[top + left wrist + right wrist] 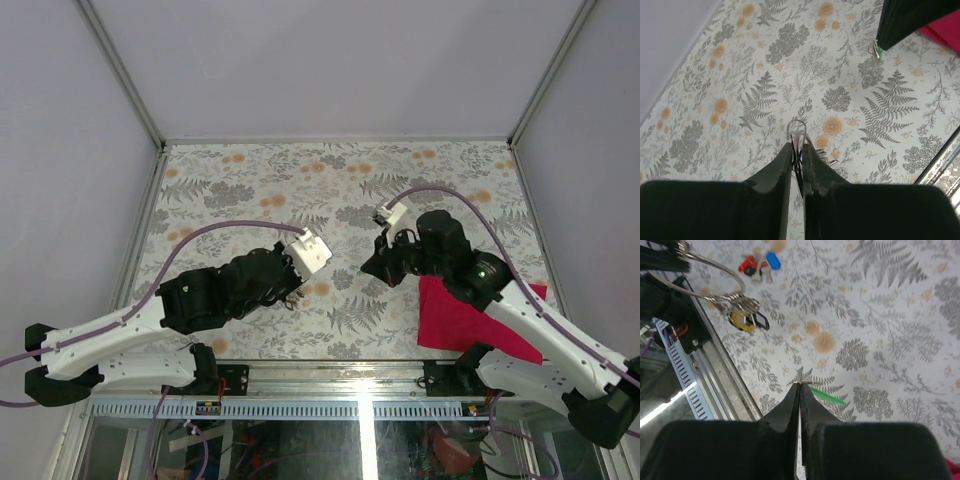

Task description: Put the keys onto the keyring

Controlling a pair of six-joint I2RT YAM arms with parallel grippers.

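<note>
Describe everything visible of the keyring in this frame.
The keyring is a thin silvery wire loop that looks like metal. The left gripper is shut on one side of it, and a short arc of wire pokes out past the fingertips. On the opposite side small tags bunch together, one yellow-rimmed and one dark. No coloured key is visibly threaded on it.

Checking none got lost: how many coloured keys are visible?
3. The green key is at the right hand's tips; the red key and blue key sit together near the keyring.
</note>
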